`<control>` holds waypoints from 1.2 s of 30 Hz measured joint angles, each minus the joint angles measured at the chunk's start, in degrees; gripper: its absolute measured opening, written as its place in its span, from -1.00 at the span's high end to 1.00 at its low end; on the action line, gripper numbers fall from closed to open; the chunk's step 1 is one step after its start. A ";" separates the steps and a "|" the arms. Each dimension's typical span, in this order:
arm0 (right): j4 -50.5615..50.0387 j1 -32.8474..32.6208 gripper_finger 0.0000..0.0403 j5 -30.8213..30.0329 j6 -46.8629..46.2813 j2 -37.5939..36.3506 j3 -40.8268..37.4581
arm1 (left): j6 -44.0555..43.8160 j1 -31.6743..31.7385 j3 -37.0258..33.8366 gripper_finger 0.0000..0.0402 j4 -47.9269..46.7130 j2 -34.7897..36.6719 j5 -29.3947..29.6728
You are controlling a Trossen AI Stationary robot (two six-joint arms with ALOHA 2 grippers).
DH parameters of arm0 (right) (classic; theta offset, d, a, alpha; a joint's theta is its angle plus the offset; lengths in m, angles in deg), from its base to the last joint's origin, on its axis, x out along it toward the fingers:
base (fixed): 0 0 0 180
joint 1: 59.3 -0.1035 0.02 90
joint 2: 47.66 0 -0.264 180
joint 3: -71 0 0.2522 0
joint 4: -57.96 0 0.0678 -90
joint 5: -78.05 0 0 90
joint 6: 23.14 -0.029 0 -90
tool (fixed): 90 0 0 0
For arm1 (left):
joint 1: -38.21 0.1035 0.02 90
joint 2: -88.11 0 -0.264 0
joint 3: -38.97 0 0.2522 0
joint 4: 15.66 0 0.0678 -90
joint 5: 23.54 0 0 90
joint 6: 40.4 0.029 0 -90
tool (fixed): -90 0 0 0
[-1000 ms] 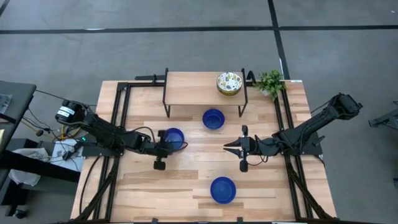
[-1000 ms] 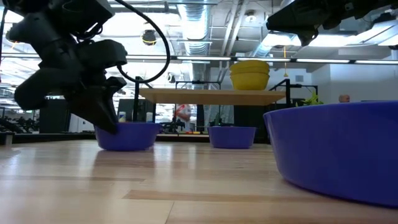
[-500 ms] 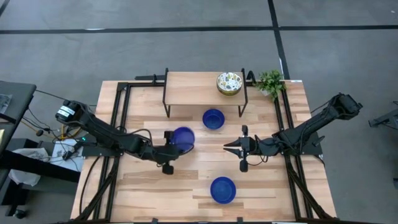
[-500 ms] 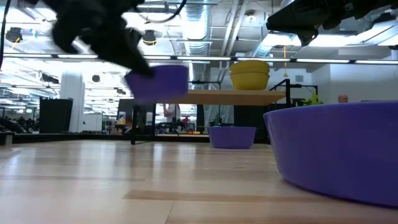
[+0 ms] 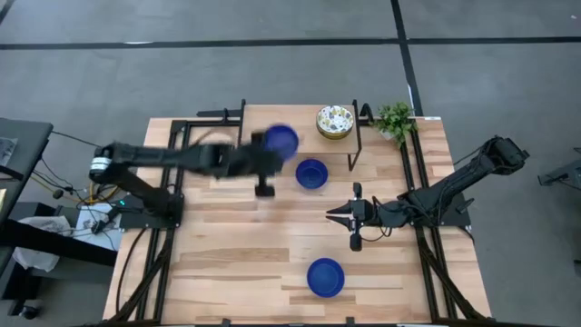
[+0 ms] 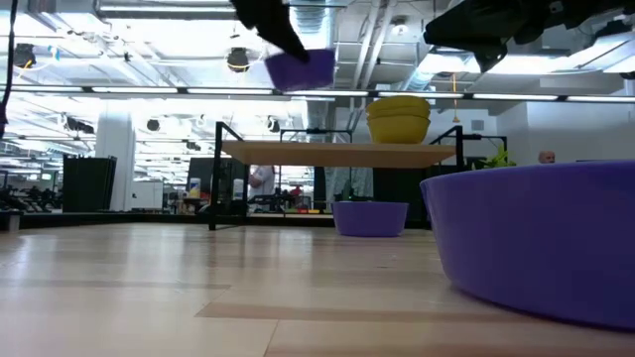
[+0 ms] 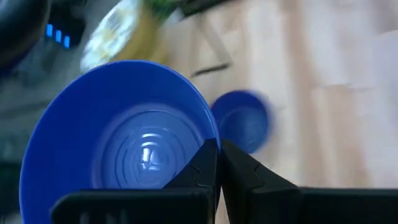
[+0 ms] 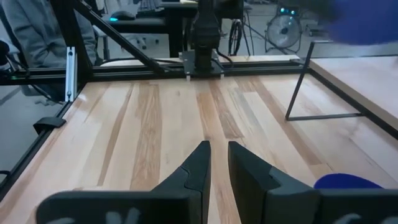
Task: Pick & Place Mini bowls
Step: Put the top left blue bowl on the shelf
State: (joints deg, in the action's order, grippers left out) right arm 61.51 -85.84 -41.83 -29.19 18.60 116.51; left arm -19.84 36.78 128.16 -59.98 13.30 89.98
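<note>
Blur covers much of the left arm in the high view, where the left gripper (image 5: 270,154) is seen raised over the small wooden shelf (image 5: 272,123), its jaws clamped on the rim of a blue bowl (image 5: 281,140). In the left wrist view the rim of that bowl (image 7: 118,134) is pinched between the two dark fingers (image 7: 202,171), which stand almost together. In the low view the held bowl (image 6: 300,69) appears only as a smeared purple shape above shelf height, and the gripper above it is cut off by the frame.

A second blue bowl (image 5: 311,173) is set on the table (image 5: 227,263) just in front of the shelf, and a third (image 5: 325,277) lies near the front edge; the latter is cut off at the right in the low view (image 6: 536,238). The speckled bowls (image 5: 335,121) are stacked on the shelf's right end; how many are in the stack cannot be made out.

The right gripper (image 5: 334,214) is held well above the table's right half, jaws narrowly apart and clamped on nothing, as shown in the right wrist view (image 8: 217,162).
</note>
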 joint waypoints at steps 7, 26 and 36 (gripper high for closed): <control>-0.09 0.00 0.77 0.01 0.00 0.00 0.00 | 2.88 18.50 8.10 0.96 -8.55 -6.88 -14.34; -0.14 0.00 0.77 0.01 0.00 0.00 0.00 | 4.48 26.50 8.10 0.63 -9.00 -13.77 -21.59; -0.12 0.00 0.77 0.01 0.00 0.00 0.02 | 2.95 25.81 8.12 0.18 -8.63 -10.82 -19.19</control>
State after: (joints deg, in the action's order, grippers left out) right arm 61.39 -85.84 -41.82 -29.19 18.60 116.53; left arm -16.89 62.58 136.28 -68.62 2.48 70.79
